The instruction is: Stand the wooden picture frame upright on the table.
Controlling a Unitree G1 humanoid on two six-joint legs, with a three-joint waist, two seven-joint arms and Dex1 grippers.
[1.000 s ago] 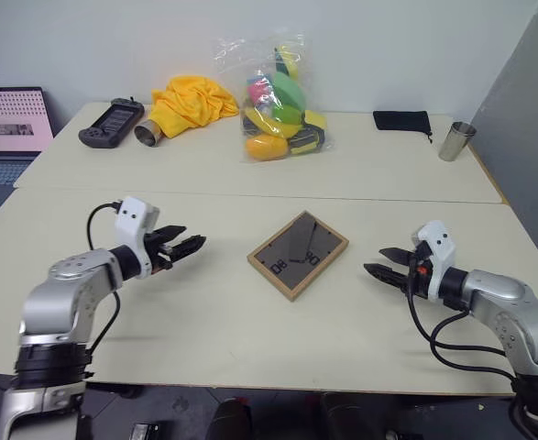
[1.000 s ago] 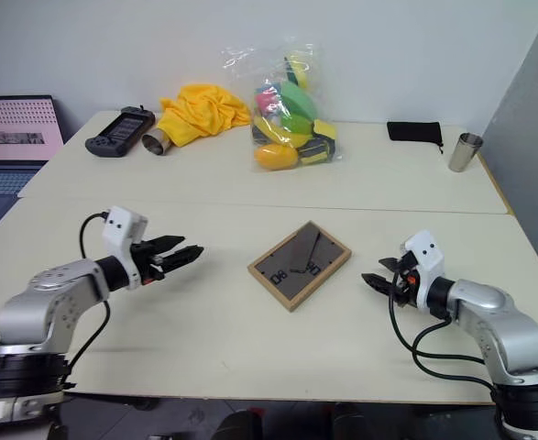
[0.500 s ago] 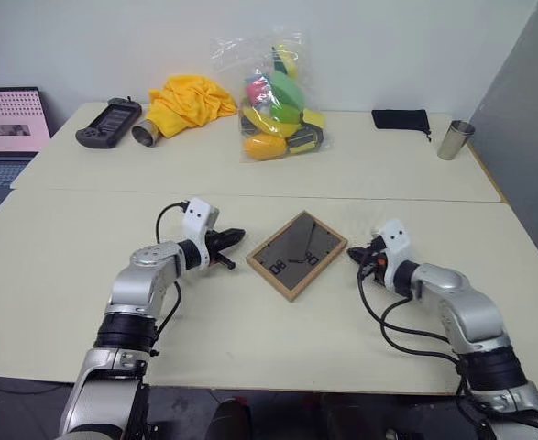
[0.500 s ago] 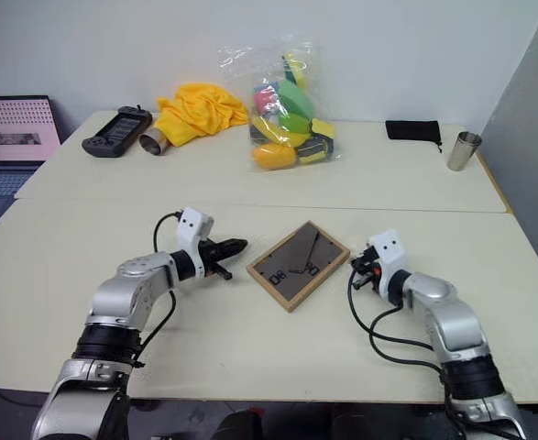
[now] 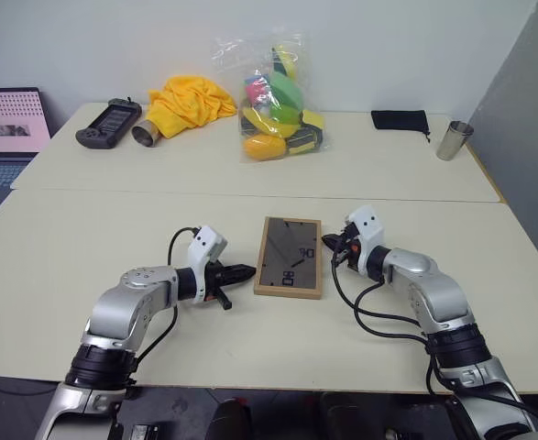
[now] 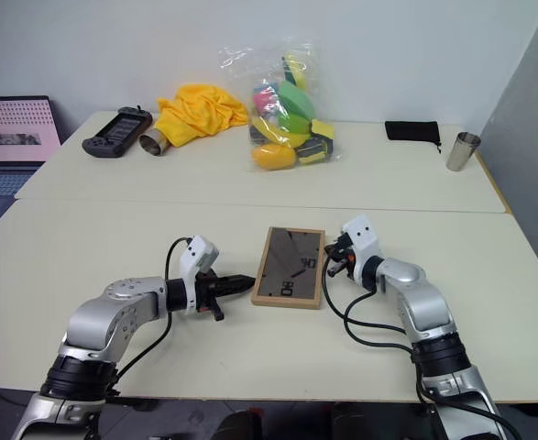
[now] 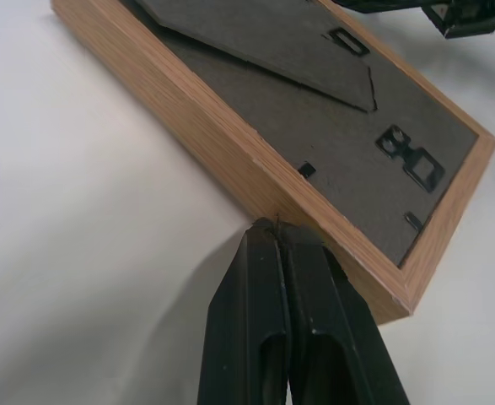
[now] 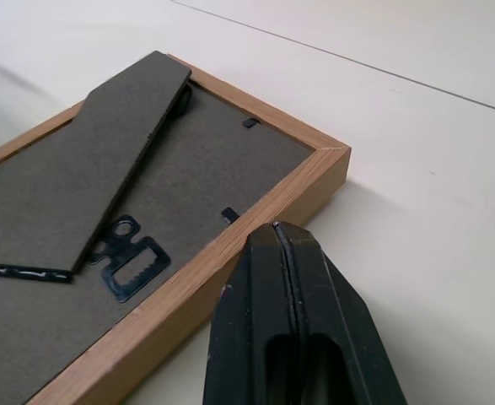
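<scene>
The picture frame (image 5: 288,258) has a light wood rim with visible grain and a matt dark fibreboard back with small black metal clips. The table (image 5: 85,238) is smooth, matt cream laminate. At upper middle, a glossy clear plastic bag (image 5: 273,96); left of it, soft yellow cloth (image 5: 192,101). At upper right, a shiny metal cup (image 5: 452,140).

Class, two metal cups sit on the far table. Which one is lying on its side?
The metal cup beside the yellow cloth, at far left: it lies tipped over, open mouth showing. The other metal cup stands upright near the right edge.
</scene>
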